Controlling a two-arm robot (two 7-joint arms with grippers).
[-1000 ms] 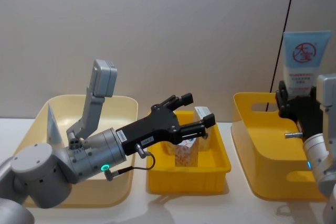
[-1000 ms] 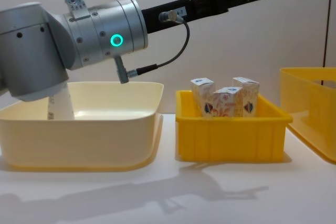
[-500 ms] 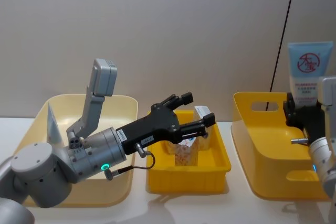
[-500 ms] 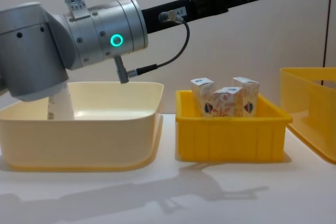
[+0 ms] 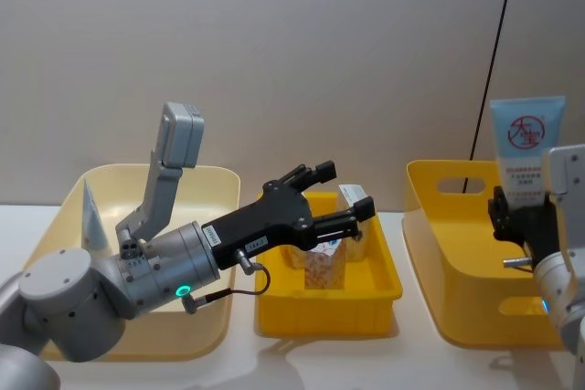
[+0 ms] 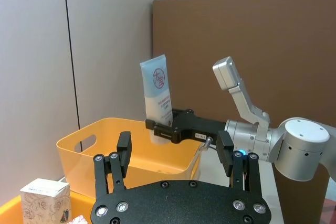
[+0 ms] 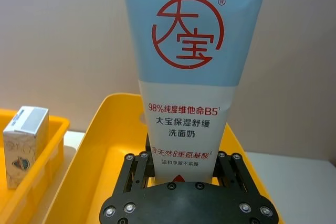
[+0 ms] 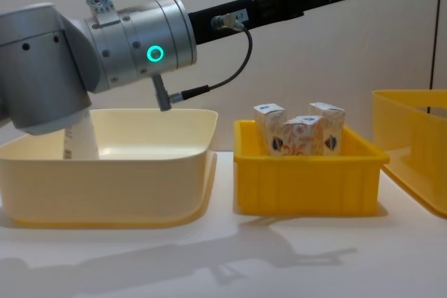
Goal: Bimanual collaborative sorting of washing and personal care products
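Head view: the left gripper [image 5: 345, 189] hangs with fingers spread directly above the white-and-orange patterned cartons [image 5: 324, 267] in the small yellow tray [image 5: 329, 306], while the right gripper [image 5: 523, 214] pinches the base of a pale-blue tube [image 5: 527, 145] standing upright above it, over the large yellow bin [image 5: 457, 262]. Wrist views: the tube shows a red circle logo above a white panel of red lettering, its base clamped between the right gripper's jaws. Chest view: three cartons with blue-red emblems stand upright below the left gripper, and a second tube [image 8: 77, 141] sits in the cream bin [image 8: 140, 172] back beside that arm's wrist.
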